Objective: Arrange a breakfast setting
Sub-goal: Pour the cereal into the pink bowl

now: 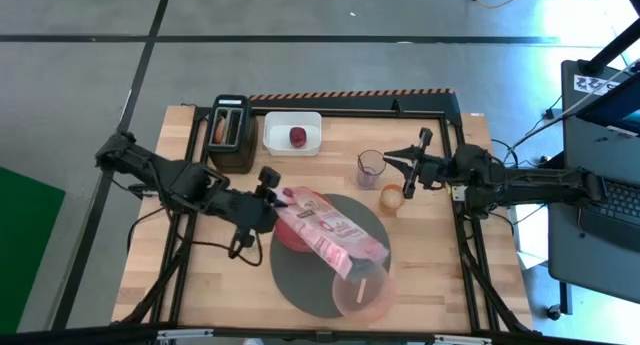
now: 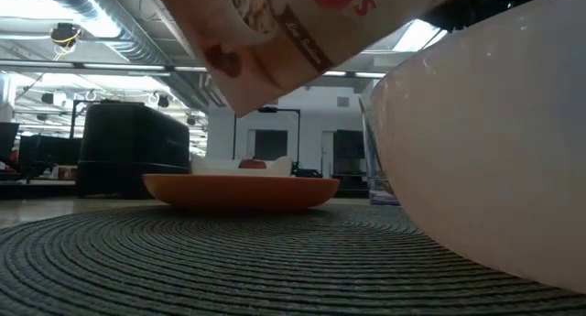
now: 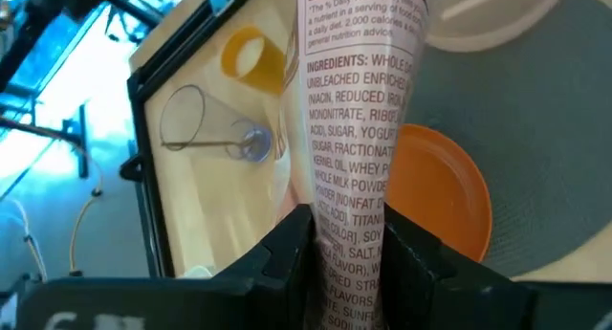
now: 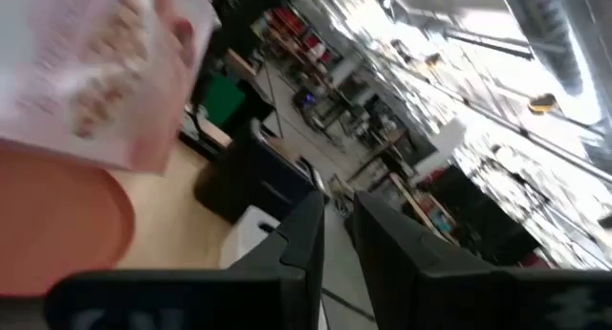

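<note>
My left gripper (image 1: 272,197) is shut on the pink cereal box (image 1: 330,230), which slants over the red plate (image 1: 290,235) toward the pink bowl (image 1: 362,287). Plate and bowl rest on the round dark-grey mat (image 1: 315,280). In the low view the box (image 2: 275,32) hangs above the plate (image 2: 243,190), beside the bowl (image 2: 485,142). The small orange cup stands on the table right of the mat. The dark-red fruit piece (image 1: 298,136) lies in the white tub (image 1: 292,133). My right gripper (image 1: 400,168) is slightly open and empty, just above the orange cup. My left gripper pinches the cereal box between its two fingers (image 3: 296,249), one on each broad face, astride the narrow ingredients panel (image 3: 346,225) near the box's left end. The fingers come slanting down from the table's left. The box is lifted clear, its far end tipped down over the bowl (image 3: 488,14).
A black toaster (image 1: 232,133) stands at the far left, next to the white tub. A clear cup (image 1: 370,167) stands between the tub and my right gripper. There is bare wood near the table's front left (image 1: 190,275).
</note>
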Robot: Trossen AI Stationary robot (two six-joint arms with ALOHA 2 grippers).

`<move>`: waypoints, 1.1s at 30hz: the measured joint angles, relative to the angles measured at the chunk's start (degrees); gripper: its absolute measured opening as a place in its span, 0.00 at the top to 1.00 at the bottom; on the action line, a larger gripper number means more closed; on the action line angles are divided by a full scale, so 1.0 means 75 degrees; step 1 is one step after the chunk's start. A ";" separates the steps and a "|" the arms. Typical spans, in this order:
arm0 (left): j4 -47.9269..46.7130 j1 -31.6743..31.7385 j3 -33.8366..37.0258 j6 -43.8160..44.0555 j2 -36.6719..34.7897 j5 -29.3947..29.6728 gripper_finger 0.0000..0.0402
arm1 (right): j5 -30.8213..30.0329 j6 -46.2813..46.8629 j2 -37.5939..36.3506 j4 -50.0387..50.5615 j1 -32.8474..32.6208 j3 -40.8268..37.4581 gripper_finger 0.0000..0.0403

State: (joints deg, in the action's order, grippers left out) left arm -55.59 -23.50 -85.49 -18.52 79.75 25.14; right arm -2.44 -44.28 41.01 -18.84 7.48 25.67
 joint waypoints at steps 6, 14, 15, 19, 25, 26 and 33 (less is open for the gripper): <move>-0.0835 0.0126 -0.0882 -0.0415 0.0531 -0.0372 0.78 | 0.0005 0.0214 0.0000 0.0389 0.0576 0.0000 0.84; -0.1326 0.0133 -0.1601 -0.0954 0.1051 -0.0462 0.78 | 0.0012 0.0285 0.0001 0.0489 0.0878 -0.0003 0.84; -0.1313 0.0133 -0.1642 -0.1050 0.1126 -0.0546 0.78 | 0.0013 0.0290 0.0000 0.0486 0.0878 -0.0003 0.84; -0.1460 0.0184 -0.1794 -0.1295 0.1433 -0.0635 0.78 | 0.0085 0.0295 0.0000 0.0531 0.0861 -0.0003 0.84; -0.1950 0.0246 -0.2177 -0.1470 0.1936 -0.0189 0.78 | 0.0076 0.0327 0.0000 0.0540 0.0861 -0.0003 0.84; -0.1989 0.0246 -0.2240 -0.1569 0.1982 -0.0157 0.78 | 0.0076 0.0327 0.0000 0.0540 0.0861 -0.0003 0.84; -0.2217 0.0171 -0.2697 -0.2257 0.2216 0.0082 0.78 | 0.0073 0.0327 0.0000 0.0542 0.0861 -0.0006 0.84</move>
State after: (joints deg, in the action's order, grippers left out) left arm -72.21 -22.21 -105.71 -35.44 96.37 25.76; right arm -1.89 -41.82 41.01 -14.77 13.93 25.63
